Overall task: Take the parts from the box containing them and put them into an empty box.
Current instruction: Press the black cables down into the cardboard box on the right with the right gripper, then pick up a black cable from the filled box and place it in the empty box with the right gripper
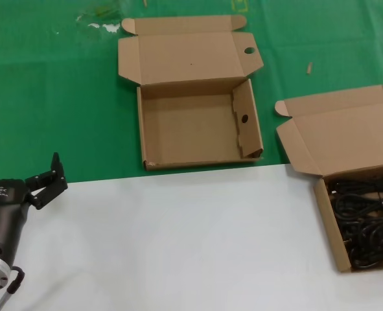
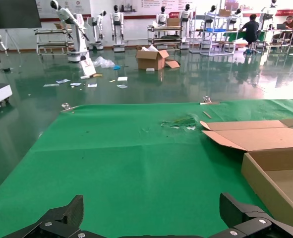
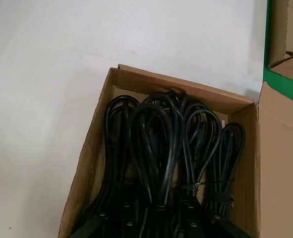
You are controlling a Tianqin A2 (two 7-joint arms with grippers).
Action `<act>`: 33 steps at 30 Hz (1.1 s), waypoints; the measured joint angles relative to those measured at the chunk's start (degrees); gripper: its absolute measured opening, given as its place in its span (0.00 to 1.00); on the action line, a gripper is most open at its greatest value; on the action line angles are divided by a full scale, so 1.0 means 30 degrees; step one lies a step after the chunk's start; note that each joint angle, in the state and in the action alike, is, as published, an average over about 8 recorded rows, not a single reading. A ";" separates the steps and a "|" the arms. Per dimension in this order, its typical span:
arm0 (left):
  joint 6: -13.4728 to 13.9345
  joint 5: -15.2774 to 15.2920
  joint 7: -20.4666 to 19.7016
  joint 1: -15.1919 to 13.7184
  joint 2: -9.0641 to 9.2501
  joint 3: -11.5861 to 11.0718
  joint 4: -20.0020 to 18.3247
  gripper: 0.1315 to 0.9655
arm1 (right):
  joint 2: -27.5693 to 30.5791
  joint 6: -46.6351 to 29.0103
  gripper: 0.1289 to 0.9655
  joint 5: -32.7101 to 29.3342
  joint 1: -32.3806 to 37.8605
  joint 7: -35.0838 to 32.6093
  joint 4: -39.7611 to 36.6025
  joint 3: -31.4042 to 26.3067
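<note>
while left gripper (image 1: 54, 173) fingers spread, empty: two boxes, empty box (image 1: 197, 139), cable box (image 1: 327, 214).

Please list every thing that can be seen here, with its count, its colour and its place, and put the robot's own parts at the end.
empty box: one, brown, lid open, on the green cloth.
box of cables: one, brown, lid open, on the white surface, toward the robot's right.
cable bundles: several, black, inside that box; exact count unclear.
scraps: a few, pale, on the far cloth.
left claw: one, black, open, above the cloth edge on the robot's left.
right claw: above the cables; only dark tips at the edge of the right wrist view.
</note>
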 joint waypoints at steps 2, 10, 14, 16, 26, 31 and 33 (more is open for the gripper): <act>0.0000 0.0000 0.0000 0.0000 0.0000 0.0000 0.0000 1.00 | 0.0064 0.0030 0.23 0.0042 -0.0072 -0.0009 0.0069 0.0045; 0.0000 0.0000 0.0000 0.0000 0.0000 0.0000 0.0000 1.00 | 0.0513 0.0116 0.16 0.0332 -0.0475 -0.0021 0.0511 0.0371; 0.0000 -0.0001 0.0000 0.0000 0.0000 0.0000 0.0000 1.00 | 0.0683 0.0128 0.12 0.0509 -0.0546 0.0008 0.0841 0.0556; 0.0000 -0.0001 0.0000 0.0000 0.0000 0.0000 0.0000 1.00 | 0.0689 0.0097 0.11 0.0635 -0.0480 0.0097 0.1071 0.0645; 0.0000 -0.0001 0.0001 0.0000 0.0000 0.0000 0.0000 1.00 | -0.1167 -0.0059 0.11 0.1106 0.1699 0.1372 0.2328 0.0433; 0.0000 -0.0001 0.0001 0.0000 0.0000 0.0000 0.0000 1.00 | -0.3550 0.0273 0.10 0.0516 0.3772 0.1551 0.1910 -0.0546; 0.0000 -0.0001 0.0001 0.0000 0.0000 0.0000 0.0000 1.00 | -0.4579 0.0420 0.10 0.0156 0.4637 0.1468 0.1512 -0.1040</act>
